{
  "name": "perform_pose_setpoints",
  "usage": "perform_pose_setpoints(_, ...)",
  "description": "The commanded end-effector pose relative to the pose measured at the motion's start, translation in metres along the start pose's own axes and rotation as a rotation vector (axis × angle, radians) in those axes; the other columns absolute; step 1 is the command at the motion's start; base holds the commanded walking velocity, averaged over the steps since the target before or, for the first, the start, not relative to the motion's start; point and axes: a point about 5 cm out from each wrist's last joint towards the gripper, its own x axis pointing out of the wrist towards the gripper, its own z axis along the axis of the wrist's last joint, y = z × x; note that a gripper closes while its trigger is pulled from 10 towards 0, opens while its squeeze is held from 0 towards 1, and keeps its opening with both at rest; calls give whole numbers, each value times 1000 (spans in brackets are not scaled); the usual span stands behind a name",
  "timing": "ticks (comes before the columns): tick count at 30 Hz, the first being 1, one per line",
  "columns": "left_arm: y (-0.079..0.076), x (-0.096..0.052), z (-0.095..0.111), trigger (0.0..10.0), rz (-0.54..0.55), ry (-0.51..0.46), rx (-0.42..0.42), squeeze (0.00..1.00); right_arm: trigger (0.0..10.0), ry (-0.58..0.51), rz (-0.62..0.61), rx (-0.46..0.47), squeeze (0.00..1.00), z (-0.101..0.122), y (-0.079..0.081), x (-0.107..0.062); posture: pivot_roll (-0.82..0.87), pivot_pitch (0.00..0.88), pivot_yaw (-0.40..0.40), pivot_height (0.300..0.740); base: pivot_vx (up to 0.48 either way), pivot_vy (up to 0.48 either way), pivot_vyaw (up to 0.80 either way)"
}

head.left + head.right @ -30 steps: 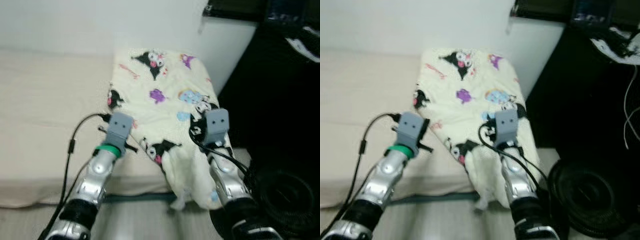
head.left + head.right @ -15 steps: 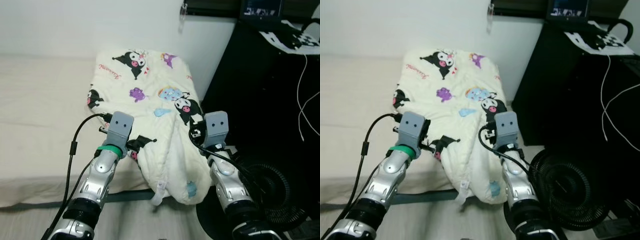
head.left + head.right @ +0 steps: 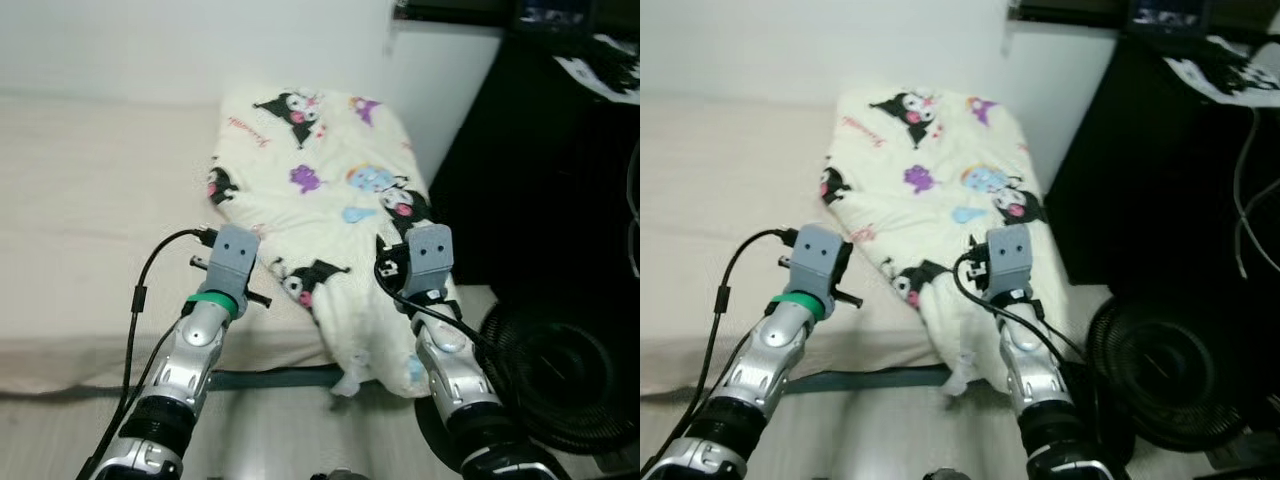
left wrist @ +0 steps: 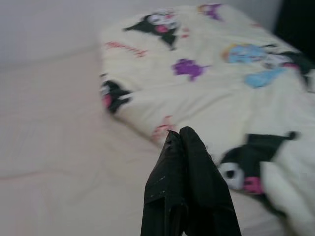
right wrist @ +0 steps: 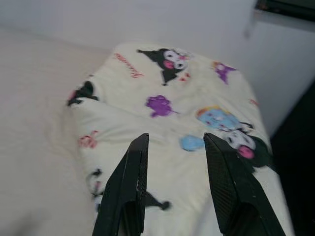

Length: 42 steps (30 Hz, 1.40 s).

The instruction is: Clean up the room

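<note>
A cream blanket (image 3: 320, 170) printed with cartoon characters lies folded over the right end of the beige bed (image 3: 90, 220), and one corner (image 3: 365, 365) hangs down over the bed's front edge. My left gripper (image 4: 179, 133) is shut and holds nothing; it hovers over the sheet just left of the blanket's near fold. My right gripper (image 5: 175, 138) is open with nothing between its fingers, held above the blanket's near right part. Both wrists, left (image 3: 232, 262) and right (image 3: 428, 260), are raised side by side at the bed's front edge.
A black round fan (image 3: 560, 370) stands on the floor at the right, close to my right arm. Behind it rises a black cabinet (image 3: 560, 170) with cables. A white wall (image 3: 150, 45) backs the bed. A black cable (image 3: 140, 300) loops beside my left arm.
The whole picture has swung sideways and back, so the camera moved. Both arms have shifted a little and the blanket lies where it was.
</note>
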Motion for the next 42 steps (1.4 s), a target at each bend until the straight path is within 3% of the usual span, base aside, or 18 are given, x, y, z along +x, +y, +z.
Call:
perform_pose_setpoints(1, -5, -1, 0, 10000, -15, -3, -3, 0, 10000, 9, -6, -1, 0, -3, -2, -3, -32, 32, -19, 722, 0, 0, 0)
perform_pose_setpoints(15, -8, -3, -3, 10000, -48, 2, 1, 0, 10000, 5, -67, 29, 0, -1, -6, -3, -37, 40, -7, 717, 0, 0, 0)
perform_pose_setpoints(42, -8, -6, -3, 10000, -65, 4, 9, 0, 10000, -8, -83, 38, 0, 1, -9, -5, -35, 58, 7, 597, 0, 0, 0)
